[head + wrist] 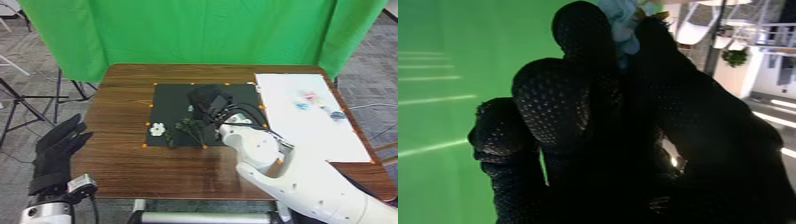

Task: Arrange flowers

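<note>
The right hand [209, 97] pinches one pale-blue flower [624, 27] over the dark mat [169, 100], its arm covering one corner; the left hand [60, 142] hangs relaxed. At least three blossoms [308, 96] lie on the white sheet [329, 142]; one white flower [157, 129] sits beside green stems [187, 126].

One table [115, 165], one curtain [213, 40], one mat [171, 102], one sheet [311, 140], at least five flowers [338, 115], green stems [187, 126] of number not clear
</note>
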Tool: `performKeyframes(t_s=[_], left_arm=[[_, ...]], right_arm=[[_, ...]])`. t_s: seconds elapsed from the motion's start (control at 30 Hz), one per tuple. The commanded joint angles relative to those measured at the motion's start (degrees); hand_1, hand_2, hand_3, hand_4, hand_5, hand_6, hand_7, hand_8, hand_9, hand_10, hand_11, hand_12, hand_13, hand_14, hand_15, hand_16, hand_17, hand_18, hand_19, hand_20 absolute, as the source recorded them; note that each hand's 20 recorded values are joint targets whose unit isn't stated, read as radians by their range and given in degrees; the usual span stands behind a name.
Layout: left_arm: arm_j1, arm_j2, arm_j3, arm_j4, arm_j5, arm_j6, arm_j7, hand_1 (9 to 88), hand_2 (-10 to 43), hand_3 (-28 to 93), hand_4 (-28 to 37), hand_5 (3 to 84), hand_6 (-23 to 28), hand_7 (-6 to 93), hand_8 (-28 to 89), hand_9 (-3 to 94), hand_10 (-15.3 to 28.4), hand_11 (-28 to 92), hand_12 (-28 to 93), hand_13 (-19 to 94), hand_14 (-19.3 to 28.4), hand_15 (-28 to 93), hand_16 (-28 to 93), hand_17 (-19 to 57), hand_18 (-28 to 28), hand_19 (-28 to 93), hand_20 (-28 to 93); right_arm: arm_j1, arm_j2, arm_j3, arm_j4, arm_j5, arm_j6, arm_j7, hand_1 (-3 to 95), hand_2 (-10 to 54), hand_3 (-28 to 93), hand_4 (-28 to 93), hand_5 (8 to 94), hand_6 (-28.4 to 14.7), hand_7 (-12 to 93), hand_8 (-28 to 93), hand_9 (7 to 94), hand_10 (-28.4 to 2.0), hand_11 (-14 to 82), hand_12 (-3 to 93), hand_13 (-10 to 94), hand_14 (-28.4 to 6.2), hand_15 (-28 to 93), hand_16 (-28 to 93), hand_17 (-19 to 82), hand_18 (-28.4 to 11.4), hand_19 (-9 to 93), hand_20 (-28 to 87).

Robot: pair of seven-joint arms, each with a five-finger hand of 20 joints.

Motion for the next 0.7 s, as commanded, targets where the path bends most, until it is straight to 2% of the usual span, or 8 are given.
performKeyframes(t_s=[0.03,0.2,0.33,0.43,0.47,0.53,0.7], left_arm=[[-0.8,-1.27,-0.32,0.45,1.60,-1.86,-1.55,27.0,4.9,84,-16.5,38.0,9.6,16.2,-11,31.0,18.9,36,5,23,26.8,65,-18,-9.3,21.7,61,4],[-2.1,-2.09,-0.25,0.92,2.81,-3.12,-2.60,27.1,4.9,84,-16.5,38.0,9.6,16.3,-11,31.0,18.9,36,5,23,26.8,65,-18,-9.2,21.7,61,4],[-3.1,-2.32,0.50,1.30,3.08,-3.59,-2.90,27.0,4.9,84,-16.5,38.0,9.6,16.3,-11,31.0,18.9,36,5,23,26.8,65,-18,-9.3,21.7,61,4],[-4.8,-2.08,1.72,1.91,2.99,-3.86,-2.83,27.2,4.9,84,-16.6,38.0,9.6,16.3,-11,31.1,18.9,36,5,23,26.8,65,-18,-9.2,21.7,61,4],[-5.2,-1.46,2.21,2.06,2.47,-3.51,-2.43,27.1,4.9,84,-16.6,38.0,9.6,16.3,-11,31.0,18.9,36,5,23,26.8,65,-18,-9.3,21.7,61,4],[-6.1,-1.15,2.70,2.29,2.41,-3.59,-2.43,27.1,4.9,84,-16.6,38.0,9.6,16.3,-11,31.0,19.0,36,5,23,26.8,65,-18,-9.2,21.7,61,4],[-6.7,-2.06,2.24,2.54,3.32,-4.50,-3.19,27.1,4.9,84,-16.6,38.0,9.6,16.4,-11,31.0,19.0,36,5,23,26.8,65,-18,-9.2,21.6,61,4]], right_arm=[[-1.1,-5.9,-0.4,2.1,-2.4,-1.6,-2.2,50.8,-3.4,75,-28,78.5,-0.1,27,3,83.5,-9.6,29.7,29.7,78,-4.5,66,19,49,-17.3,93,24],[-2.4,-9.8,0.7,4.5,-4.2,-3.1,-4.0,50.8,-3.4,75,-28,78.5,-0.1,27,3,83.4,-9.5,29.8,29.8,78,-4.5,66,19,49,-17.3,93,24],[-6.1,-15.6,5.4,7.6,-8.9,-5.2,-7.9,50.7,-3.4,75,-28,78.5,-0.1,27,3,83.4,-9.6,29.9,29.6,78,-4.5,66,19,49,-17.3,93,24],[-7.6,-19.0,7.5,9.8,-12.1,-5.7,-9.9,50.6,-3.4,75,-28,78.4,-0.1,27,3,83.4,-9.6,30.0,29.5,78,-4.5,66,19,49,-17.3,93,24],[-7.8,-19.9,7.8,10.6,-12.8,-6.0,-10.3,50.6,-3.3,75,-28,78.4,0.0,27,3,83.4,-9.7,30.1,29.5,78,-4.5,66,19,49,-17.3,93,24],[-7.7,-20.8,7.8,11.5,-12.9,-7.0,-9.6,50.5,-3.2,75,-28,78.4,-0.1,27,3,83.4,-9.6,30.2,29.4,78,-4.5,66,19,49,-17.3,93,24],[-6.7,-21.1,6.5,12.8,-11.9,-6.6,-7.3,50.4,-3.3,75,-28,78.3,-0.1,27,2,83.2,-9.7,30.5,29.2,78,-4.6,66,19,49,-17.3,93,24]])
